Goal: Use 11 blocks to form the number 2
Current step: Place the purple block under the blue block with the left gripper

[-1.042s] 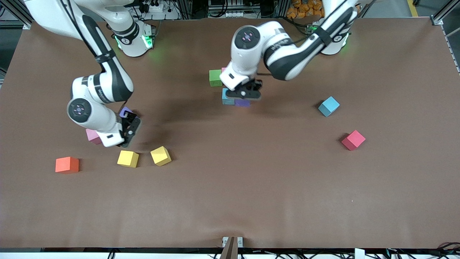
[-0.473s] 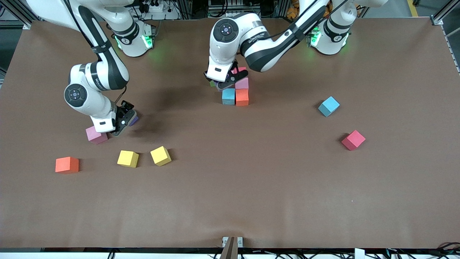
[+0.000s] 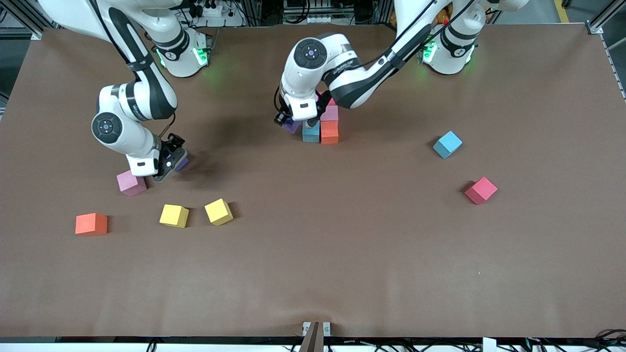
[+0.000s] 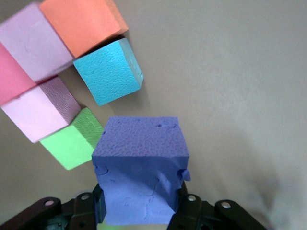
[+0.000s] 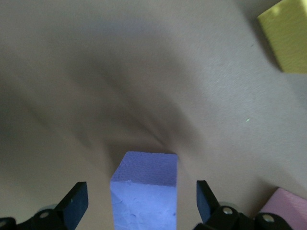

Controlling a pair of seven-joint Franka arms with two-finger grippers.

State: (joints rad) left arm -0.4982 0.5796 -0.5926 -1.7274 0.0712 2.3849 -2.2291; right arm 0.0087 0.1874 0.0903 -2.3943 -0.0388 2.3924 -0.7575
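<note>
My left gripper point(image 3: 291, 122) is shut on a purple block point(image 3: 293, 126), held well above the table beside the cluster of blocks, toward the right arm's end of the table. The cluster shows a cyan block point(image 3: 310, 132), an orange block point(image 3: 329, 132) and a pink block point(image 3: 329, 113). In the left wrist view the purple block point(image 4: 139, 172) fills the left gripper point(image 4: 139, 208), next to the cyan point(image 4: 109, 71), green point(image 4: 72, 141), pink point(image 4: 38, 112) and orange point(image 4: 81, 21) blocks. My right gripper point(image 3: 169, 159) is open around a second purple block point(image 5: 144, 191), with gaps on both sides.
Loose blocks lie near the right arm: pink point(image 3: 131, 184), two yellow point(image 3: 173, 215) point(image 3: 218, 211) and orange point(image 3: 91, 224). A cyan block point(image 3: 447, 144) and a crimson block point(image 3: 481, 190) lie toward the left arm's end.
My left gripper carried its purple block from the cluster's near edge round to the side by the cyan block. My right gripper moved a little but stayed near the other purple block.
</note>
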